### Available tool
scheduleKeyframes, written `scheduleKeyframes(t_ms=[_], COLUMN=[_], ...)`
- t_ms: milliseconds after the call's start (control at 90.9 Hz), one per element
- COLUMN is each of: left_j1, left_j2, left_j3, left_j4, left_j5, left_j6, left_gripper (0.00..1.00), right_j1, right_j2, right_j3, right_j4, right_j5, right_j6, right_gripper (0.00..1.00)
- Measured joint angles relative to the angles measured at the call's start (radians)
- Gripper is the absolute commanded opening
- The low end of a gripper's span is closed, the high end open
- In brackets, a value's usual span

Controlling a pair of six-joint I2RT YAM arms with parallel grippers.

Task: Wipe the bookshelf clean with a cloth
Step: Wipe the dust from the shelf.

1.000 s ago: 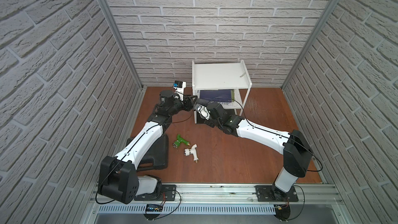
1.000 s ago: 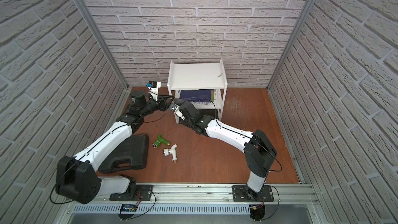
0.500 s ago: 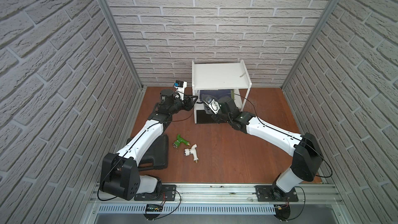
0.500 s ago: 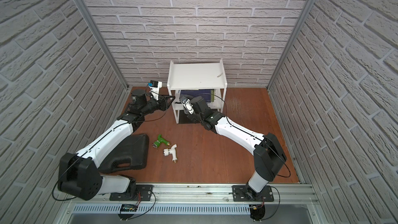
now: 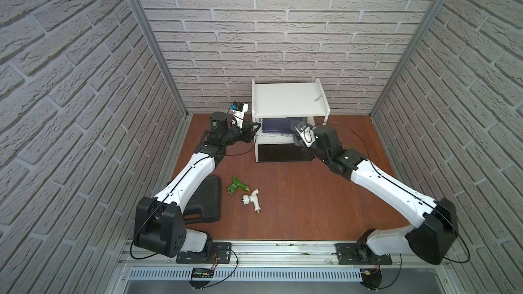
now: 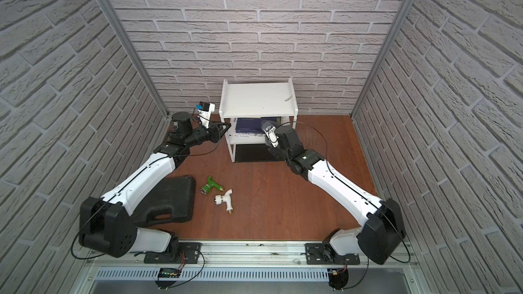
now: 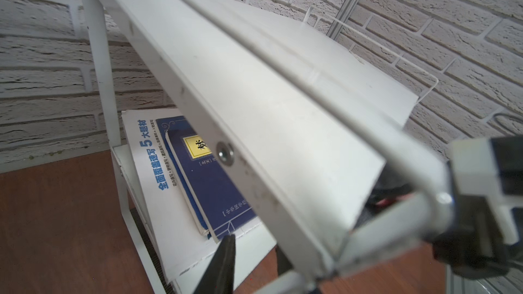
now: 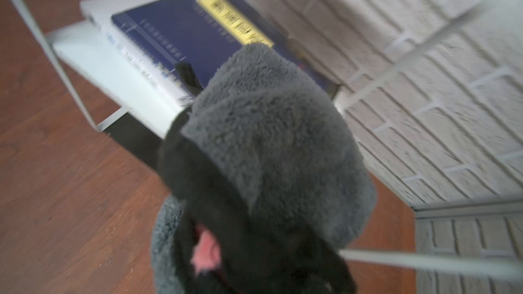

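Brick-walled booth, bookshelf [image 5: 288, 100] holding blue book [image 5: 276, 125] on middle tier, right hand [image 5: 297, 136] clamping cloth [image 8: 268, 137], left hand [image 5: 256, 129] with grip unclear.

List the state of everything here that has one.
Bookshelf: upright.
Right gripper: shut on cloth.
Cloth: bunched, at the middle tier.
Left gripper: at a front post of the bookshelf, grip unclear.
Books: stacked flat on the middle tier.
Case: closed, flat on table.
Green fitting: on its side.
White tap: on its side.
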Motion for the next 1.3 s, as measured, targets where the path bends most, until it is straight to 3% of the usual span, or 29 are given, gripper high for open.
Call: scheduleKeyframes(t_ms=[143, 286, 451, 649, 770, 913, 1023, 1177, 1298], left_j1=[0.001, 0.004, 0.004, 0.021, 0.040, 0.064, 0.086, 0.111, 0.118], left_j2=[-0.003, -0.001, 0.006, 0.010, 0.010, 0.011, 0.011, 0.011, 0.010], left_j3=[0.000, 0.007, 0.017, 0.035, 0.036, 0.039, 0.040, 0.040, 0.040], left_j4=[-0.005, -0.005, -0.025, -0.057, -0.063, -0.073, -0.079, -0.081, -0.081], left_j5=[0.000, 0.001, 0.012, 0.030, 0.051, 0.078, 0.095, 0.109, 0.114], left_j6=[0.054, 0.134, 0.196, 0.252, 0.277, 0.295, 0.314, 0.339, 0.348], left_gripper=[0.23, 0.11, 0.04, 0.00, 0.00, 0.00, 0.00, 0.00, 0.00], right_j1=[-0.083, -0.097, -0.114, -0.121, -0.051, -0.020, -0.092, -0.264, -0.407], right_j2=[-0.155, -0.033, 0.130, 0.015, 0.077, 0.195, 0.132, -0.158, -0.210], right_j3=[-0.068, -0.097, -0.173, -0.140, -0.070, -0.037, -0.115, -0.250, -0.270], right_j4=[0.154, 0.237, 0.154, 0.138, 0.222, 0.188, 0.116, 0.022, 0.163], right_j5=[0.053, 0.061, -0.010, -0.246, -0.373, -0.351, -0.338, -0.586, -0.716], right_j6=[0.009, 0.039, 0.100, 0.139, 0.187, 0.270, 0.254, 0.159, 0.248], right_gripper=[0.03, 0.03, 0.03, 0.03, 0.03, 0.03, 0.03, 0.03, 0.03])
